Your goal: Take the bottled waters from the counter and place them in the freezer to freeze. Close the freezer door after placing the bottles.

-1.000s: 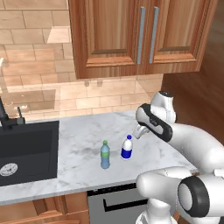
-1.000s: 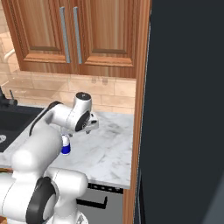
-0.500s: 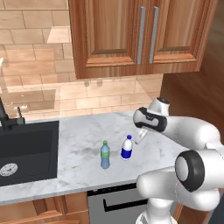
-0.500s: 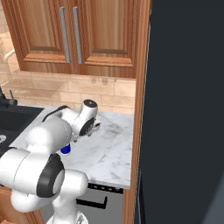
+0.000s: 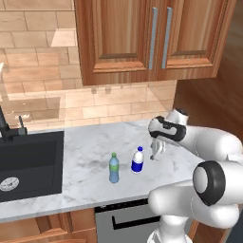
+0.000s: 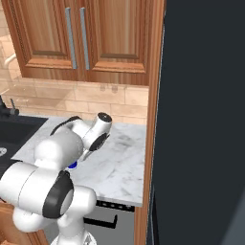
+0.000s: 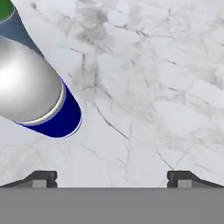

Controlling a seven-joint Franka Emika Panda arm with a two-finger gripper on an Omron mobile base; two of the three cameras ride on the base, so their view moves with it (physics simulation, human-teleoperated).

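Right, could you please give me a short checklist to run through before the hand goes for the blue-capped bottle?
1. Hand open: ok, fingers spread wide.
2. Hand empty: ok, nothing between the fingertips.
3. White plastic bottle with dark blue cap and dark blue label upright on the white-grey marble counter: ok.
4. Bottle centred between the fingers: not ok, it sits off to one side in the hand view.
5. Pale blue bottle with green cap clear of the target: ok, standing apart.
6. Dark slate-grey freezer door open: not ok, it looks closed.

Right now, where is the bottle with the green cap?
In the left base view, the green-capped bottle stands upright on the marble counter, between the black sink and the blue-capped bottle.
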